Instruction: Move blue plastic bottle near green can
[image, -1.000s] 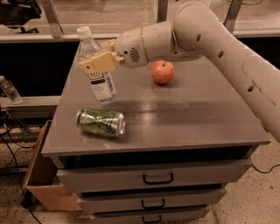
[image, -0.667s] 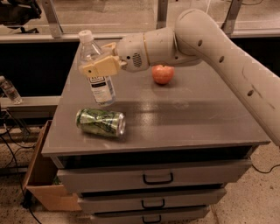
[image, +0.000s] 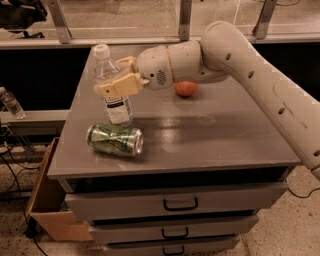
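Bottle lowered. Gripper (image: 110, 76) pinches blue plastic bottle (image: 118, 107), base about at surface (image: 225, 135). Green can (image: 115, 140) just in front of bottle; release looks due.

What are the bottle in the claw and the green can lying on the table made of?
The blue plastic bottle, gripped in the claw behind the green can, looks like clear thin plastic: see-through, white cap. The can seems aluminium: glossy green print, shiny bare end, dented.
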